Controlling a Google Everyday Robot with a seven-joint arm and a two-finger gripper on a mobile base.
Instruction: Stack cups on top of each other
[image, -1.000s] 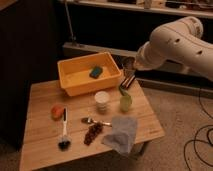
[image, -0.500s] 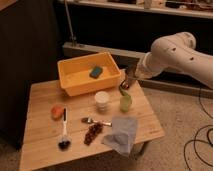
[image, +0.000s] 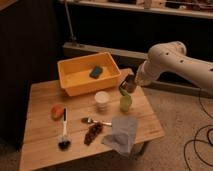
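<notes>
My gripper hangs over the right side of the wooden table, at the end of the white arm that comes in from the right. It is shut and empty, above the pale green cup. The green cup stands upright on the table, right under the gripper. The gripper and the green cup look very close in the picture.
A white cup stands just left of the green one. A yellow bin with a teal sponge is behind. An orange thing, a brush, a spoon, dark bits and a grey cloth lie in front.
The gripper has come down empty from above the bin's right corner to above the green cup. Nothing on the table has moved.
</notes>
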